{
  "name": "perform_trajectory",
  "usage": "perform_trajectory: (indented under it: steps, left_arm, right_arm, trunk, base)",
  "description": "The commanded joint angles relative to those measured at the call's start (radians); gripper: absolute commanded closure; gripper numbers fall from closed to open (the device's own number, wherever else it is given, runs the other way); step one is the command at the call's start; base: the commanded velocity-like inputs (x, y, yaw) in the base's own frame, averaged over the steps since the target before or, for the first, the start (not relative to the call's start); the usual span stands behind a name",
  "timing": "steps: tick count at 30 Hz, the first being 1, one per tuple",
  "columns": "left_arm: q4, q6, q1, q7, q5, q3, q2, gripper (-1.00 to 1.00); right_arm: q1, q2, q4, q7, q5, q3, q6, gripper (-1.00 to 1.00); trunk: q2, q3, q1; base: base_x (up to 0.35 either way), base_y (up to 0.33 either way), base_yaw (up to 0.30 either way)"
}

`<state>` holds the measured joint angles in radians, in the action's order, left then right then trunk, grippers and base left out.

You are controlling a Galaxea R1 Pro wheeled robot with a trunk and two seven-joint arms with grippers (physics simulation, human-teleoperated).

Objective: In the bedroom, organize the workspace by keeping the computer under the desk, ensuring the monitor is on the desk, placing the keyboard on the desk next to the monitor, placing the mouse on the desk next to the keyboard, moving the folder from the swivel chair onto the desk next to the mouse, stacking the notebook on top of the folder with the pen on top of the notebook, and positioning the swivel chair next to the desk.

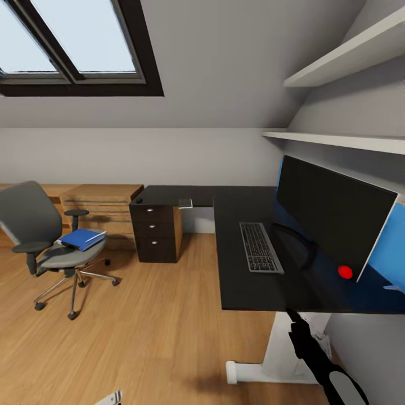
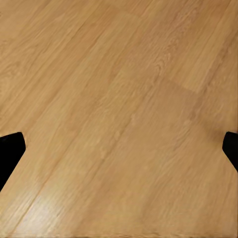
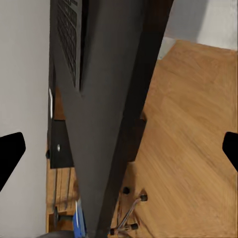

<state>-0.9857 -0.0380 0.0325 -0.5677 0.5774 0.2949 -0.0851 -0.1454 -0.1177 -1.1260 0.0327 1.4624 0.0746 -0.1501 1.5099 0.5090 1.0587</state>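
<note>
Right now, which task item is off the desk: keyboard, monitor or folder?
The folder: it lies on the swivel chair seat; keyboard and monitor sit on the desk.

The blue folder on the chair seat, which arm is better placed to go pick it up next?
Likely left. The folder lies on the swivel chair at the robot's left, while the right gripper is beside the desk edge at the right.

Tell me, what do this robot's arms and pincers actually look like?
In the head view, the right arm is slim, glossy black and jointed, widening near the shoulder into a pale grey, black-rimmed cover. A small light grey piece of the left arm shows at the bottom edge. Each wrist view shows matte black, pointed fingertips. No cables or markings are visible.
</note>
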Motion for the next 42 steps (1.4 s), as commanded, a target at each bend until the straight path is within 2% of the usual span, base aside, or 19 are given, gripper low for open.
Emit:
perform_trajectory:
  steps: [1, 6, 8, 9, 11, 13, 14, 15, 16, 17, 18, 21, 24, 26, 31, 34, 37, 40, 42]
  left_arm:
    - [-0.001, -0.004, 0.000, -0.006, 0.010, 0.004, -0.002, -1.00]
    - [0.005, -0.003, 0.000, -0.006, 0.010, 0.004, -0.001, -1.00]
    - [0.006, -0.003, 0.000, -0.006, 0.010, 0.004, -0.001, -1.00]
    - [0.006, -0.003, 0.000, -0.006, 0.009, 0.004, -0.001, -1.00]
    - [0.007, -0.003, 0.000, -0.006, 0.009, 0.004, -0.002, -1.00]
    - [0.007, -0.003, 0.000, -0.006, 0.009, 0.004, -0.002, -1.00]
    - [0.007, -0.003, 0.000, -0.006, 0.009, 0.004, -0.002, -1.00]
    - [0.007, -0.003, 0.000, -0.006, 0.009, 0.004, -0.002, -1.00]
    - [0.007, -0.003, 0.000, -0.006, 0.009, 0.004, -0.002, -1.00]
    - [0.007, -0.003, 0.000, -0.006, 0.009, 0.005, -0.002, -1.00]
    - [0.007, -0.002, 0.000, -0.006, 0.009, 0.005, -0.002, -1.00]
    - [0.007, -0.002, 0.000, -0.006, 0.009, 0.006, -0.001, -1.00]
    - [0.008, -0.001, 0.000, -0.005, 0.009, 0.007, -0.001, -1.00]
    - [0.015, -0.001, 0.000, -0.006, 0.008, 0.010, -0.001, -1.00]
    - [0.059, 0.000, 0.000, -0.007, 0.007, 0.017, 0.001, -1.00]
    - [0.087, 0.000, 0.000, -0.008, 0.005, 0.018, 0.003, -1.00]
    - [0.095, 0.000, 0.000, -0.009, 0.005, 0.018, 0.005, -1.00]
    - [0.098, 0.000, 0.000, -0.009, 0.005, 0.018, 0.004, -1.00]
    - [0.099, 0.000, 0.000, -0.009, 0.005, 0.018, 0.004, -1.00]
  right_arm:
    - [0.000, 0.002, 0.000, 0.000, 0.007, -0.004, -0.005, -1.00]
    - [0.000, 0.024, 0.011, -0.004, 0.001, -0.062, 0.004, -1.00]
    - [-0.002, 0.043, 0.030, -0.005, -0.038, -0.101, 0.032, -1.00]
    - [-0.003, 0.054, 0.041, -0.006, -0.079, -0.121, 0.053, -1.00]
    - [-0.004, 0.083, 0.064, -0.017, -0.198, -0.150, 0.096, -1.00]
    - [-0.005, 0.126, 0.077, -0.056, -0.347, -0.162, 0.130, -1.00]
    - [-0.005, 0.138, 0.080, -0.069, -0.387, -0.164, 0.137, -1.00]
    - [-0.005, 0.171, 0.094, -0.107, -0.507, -0.168, 0.157, -1.00]
    - [-0.005, 0.180, 0.103, -0.119, -0.546, -0.168, 0.165, -1.00]
    - [-0.006, 0.204, 0.155, -0.145, -0.658, -0.170, 0.202, -1.00]
    - [-0.011, 0.216, 0.205, -0.155, -0.728, -0.170, 0.240, -1.00]
    - [-0.051, 0.244, 0.387, -0.168, -0.888, -0.172, 0.414, -1.00]
    - [-0.075, 0.278, 0.559, -0.171, -0.955, -0.172, 0.591, -1.00]
    - [-0.079, 0.286, 0.607, -0.170, -0.968, -0.173, 0.638, -1.00]
    - [-0.081, 0.287, 0.722, -0.168, -0.977, -0.173, 0.671, -1.00]
    - [-0.081, 0.286, 0.746, -0.165, -1.015, -0.187, 0.704, -1.00]
    - [-0.080, 0.286, 0.795, -0.165, -1.136, -0.234, 0.745, -1.00]
    - [-0.081, 0.288, 0.816, -0.166, -1.191, -0.247, 0.756, -1.00]
    - [-0.080, 0.289, 0.823, -0.166, -1.208, -0.252, 0.759, -1.00]
  trunk:
    - [0.001, 0.001, -0.001]
    - [0.001, 0.001, -0.001]
    - [0.001, 0.001, -0.001]
    - [0.001, 0.001, -0.001]
    - [0.001, 0.001, -0.001]
    - [0.001, 0.001, -0.001]
    - [0.001, 0.001, -0.001]
    - [0.001, 0.001, -0.001]
    - [0.001, 0.001, -0.001]
    - [0.001, 0.001, -0.001]
    - [0.001, 0.001, -0.001]
    - [0.001, 0.001, -0.001]
    - [0.001, 0.001, -0.001]
    - [0.001, 0.001, -0.001]
    - [0.001, 0.001, -0.001]
    - [0.001, 0.001, -0.001]
    - [0.001, 0.001, -0.001]
    - [0.001, 0.001, -0.001]
    - [0.001, 0.001, -0.001]
  base:
    - [-0.333, 0.000, 0.000]
    - [-0.325, 0.047, 0.000]
    - [-0.270, 0.195, 0.000]
    - [-0.208, 0.242, 0.000]
    - [-0.114, 0.282, 0.000]
    - [-0.047, 0.311, 0.000]
    - [-0.029, 0.319, 0.000]
    - [-0.015, 0.326, 0.000]
    - [-0.012, 0.327, 0.000]
    - [0.000, 0.329, 0.000]
    - [0.035, 0.330, 0.000]
    - [0.112, 0.320, 0.000]
    - [0.194, 0.294, 0.000]
    - [0.231, 0.272, 0.000]
    - [0.248, 0.260, 0.000]
    - [0.251, 0.256, 0.000]
    - [0.251, 0.255, 0.000]
    - [0.252, 0.255, 0.000]
    - [0.252, 0.255, 0.000]
